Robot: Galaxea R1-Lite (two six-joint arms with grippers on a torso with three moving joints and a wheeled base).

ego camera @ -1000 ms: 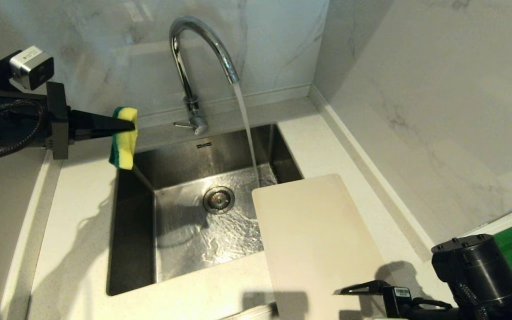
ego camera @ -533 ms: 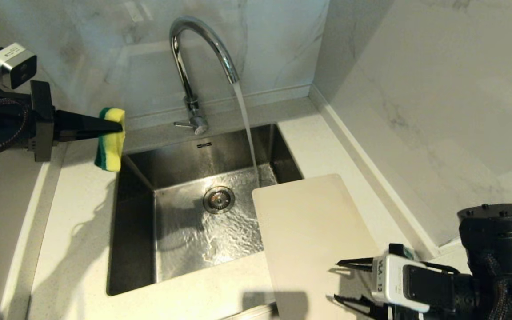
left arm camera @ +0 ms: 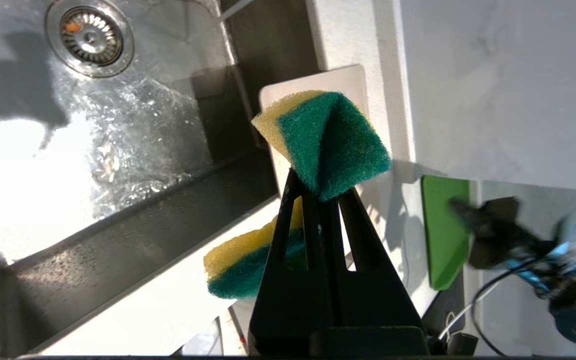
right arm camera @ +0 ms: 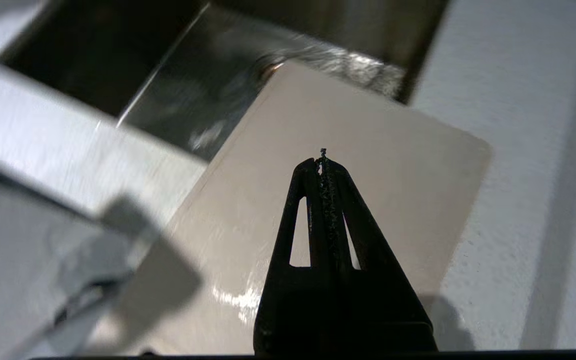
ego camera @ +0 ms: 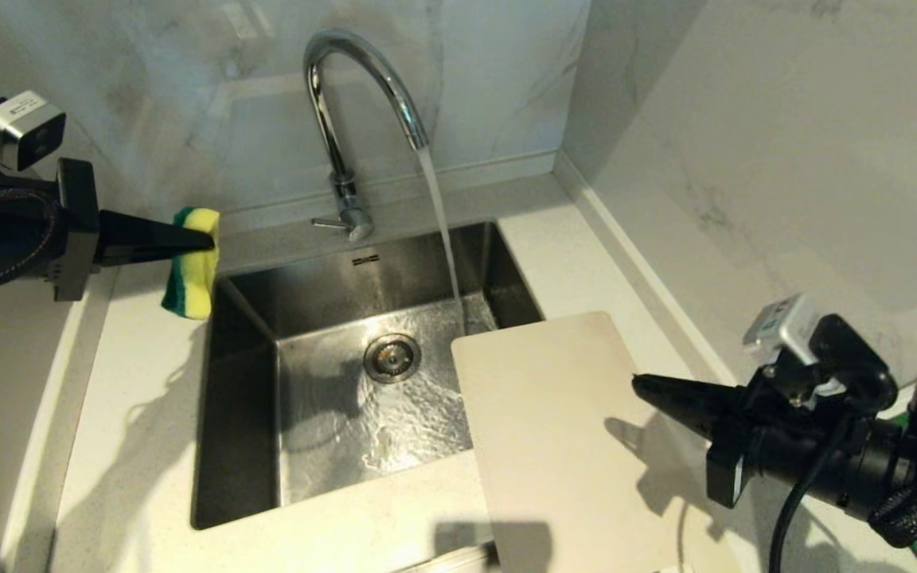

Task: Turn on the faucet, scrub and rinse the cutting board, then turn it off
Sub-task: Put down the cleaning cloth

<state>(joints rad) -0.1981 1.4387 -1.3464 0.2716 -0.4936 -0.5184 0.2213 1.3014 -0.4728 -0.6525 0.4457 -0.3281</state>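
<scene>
Cutting board (ego camera: 562,430) lies half over the sink's (ego camera: 251,414) right rim, long axis running away from me, directly beneath my right gripper (ego camera: 643,387), fingers pressed together, empty. Left gripper (ego camera: 202,235), farther off, pinches the sponge (ego camera: 192,263).

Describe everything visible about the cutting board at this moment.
The cutting board is a thin, cream-white, plastic-looking rectangle with rounded corners, lying flat on the counter with one corner overhanging the sink. Its surface shines wetly in places. The shut right claw hovers over its right edge; contact is unclear.
</scene>
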